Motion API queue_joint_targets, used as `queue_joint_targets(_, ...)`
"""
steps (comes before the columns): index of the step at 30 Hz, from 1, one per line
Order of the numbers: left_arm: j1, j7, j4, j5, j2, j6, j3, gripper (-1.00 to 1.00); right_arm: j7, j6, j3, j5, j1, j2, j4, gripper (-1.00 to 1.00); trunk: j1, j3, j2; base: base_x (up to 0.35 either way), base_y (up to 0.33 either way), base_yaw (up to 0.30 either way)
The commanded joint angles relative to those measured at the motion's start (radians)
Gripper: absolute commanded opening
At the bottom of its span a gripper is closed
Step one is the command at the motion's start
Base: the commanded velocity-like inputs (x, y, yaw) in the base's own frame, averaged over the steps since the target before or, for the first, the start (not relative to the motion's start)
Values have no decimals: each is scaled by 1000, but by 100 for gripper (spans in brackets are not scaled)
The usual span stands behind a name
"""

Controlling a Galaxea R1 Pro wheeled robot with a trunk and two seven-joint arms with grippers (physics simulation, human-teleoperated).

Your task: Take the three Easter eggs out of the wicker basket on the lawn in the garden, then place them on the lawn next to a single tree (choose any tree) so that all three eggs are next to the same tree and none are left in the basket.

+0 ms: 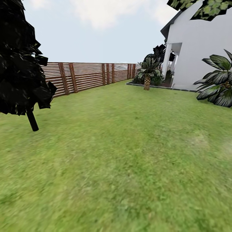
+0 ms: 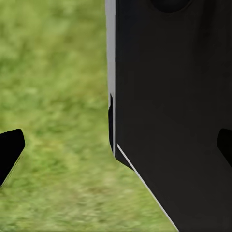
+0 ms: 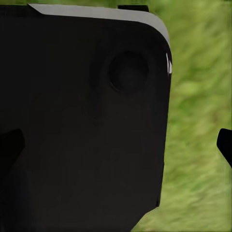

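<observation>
The lawn (image 1: 129, 151) of the garden spreads out ahead of me as flat green grass. The Easter eggs and the wicker basket are out of view. In the left wrist view my left gripper (image 2: 117, 147) hangs open over grass, its dark fingertips (image 2: 10, 149) far apart at the picture's edges, beside a black panel of my body (image 2: 174, 96). In the right wrist view my right gripper (image 3: 117, 145) is open too, fingertips (image 3: 225, 144) wide apart, with a black body panel (image 3: 87, 121) behind the gap. Neither holds anything.
A brown slatted fence (image 1: 83, 77) runs along the far left of the grass. A dark leafy crown on a thin black stem (image 1: 32, 120) stands near left. A short brown-trunked palm (image 1: 147, 82), a white house (image 1: 199, 48) and a broad-leaved shrub (image 1: 219, 83) lie at the right.
</observation>
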Motion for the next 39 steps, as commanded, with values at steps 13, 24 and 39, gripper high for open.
queue_joint_targets(13,0,0,-1,0,0,0,0,100,0,0,-2,-3,0,-1,2,100,1,0,0,324,87,-43)
queue_joint_targets(24,0,1,-1,0,0,0,0,100,0,0,0,0,0,-1,0,100,1,1,0,324,86,-2)
queue_joint_targets(39,0,1,-1,0,0,0,0,100,0,0,0,0,0,-2,-1,100,1,1,0,324,86,0)
